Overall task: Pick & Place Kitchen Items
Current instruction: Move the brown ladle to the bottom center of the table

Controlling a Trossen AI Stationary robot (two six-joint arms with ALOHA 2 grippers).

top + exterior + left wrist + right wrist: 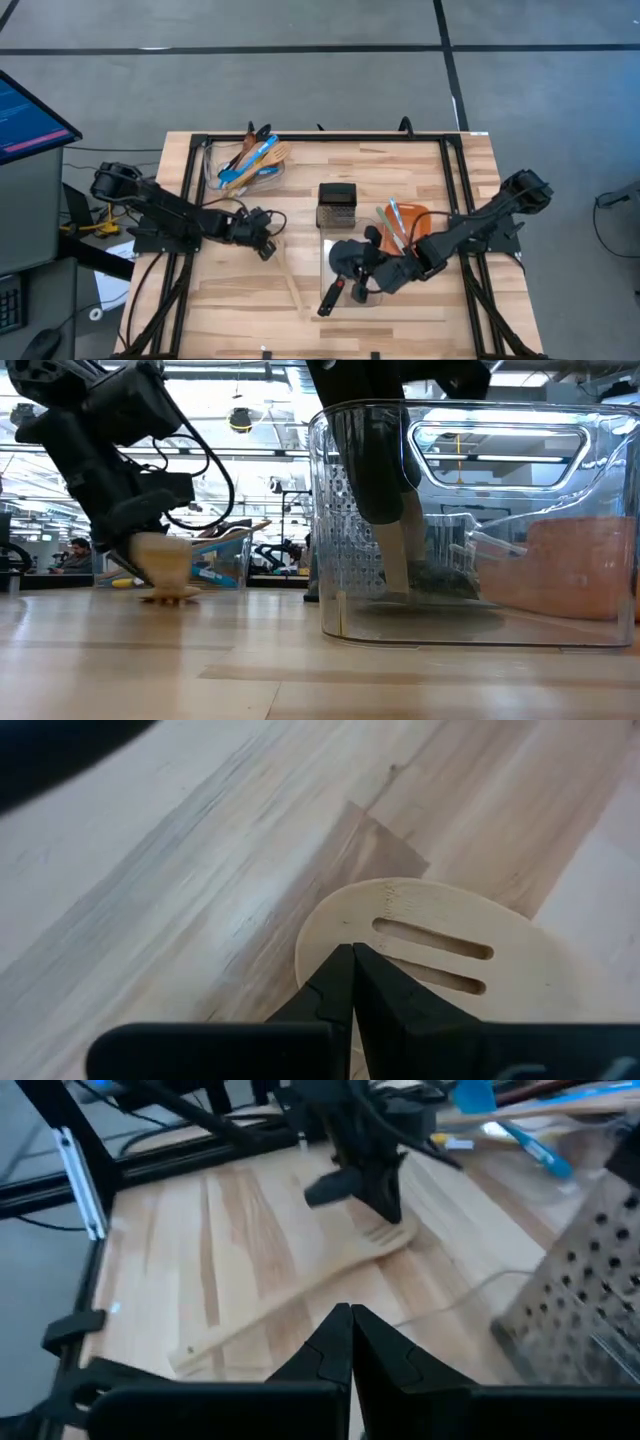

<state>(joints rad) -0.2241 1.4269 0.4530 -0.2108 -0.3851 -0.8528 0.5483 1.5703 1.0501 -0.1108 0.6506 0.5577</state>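
A wooden slotted spatula (288,280) lies on the table left of centre, its head (385,1235) toward the far side and its handle running toward the near edge. My left gripper (352,952) is shut, with its tips on the spatula's head. My right gripper (352,1312) is shut and holds nothing. It hovers over a clear bin (352,290) at the table's middle and points toward the left gripper. More kitchen items fill a tub (250,160) at the far left. A steel box grater (337,205) stands behind the bin. My left gripper meets the spatula's slotted head (400,935) with its shut fingertips, slanting down from the table's left. The head shows face up under the tips, not edge-on between them. The tips hide the contact. The head is not raised off the table.
An orange tray (415,222) with a blue utensil lies right of the grater. A black utensil with a red band (330,298) sticks out at the bin's near left corner. The clear bin (470,520) holds dark and pale shapes. Black frame rails (300,138) line the table's edges.
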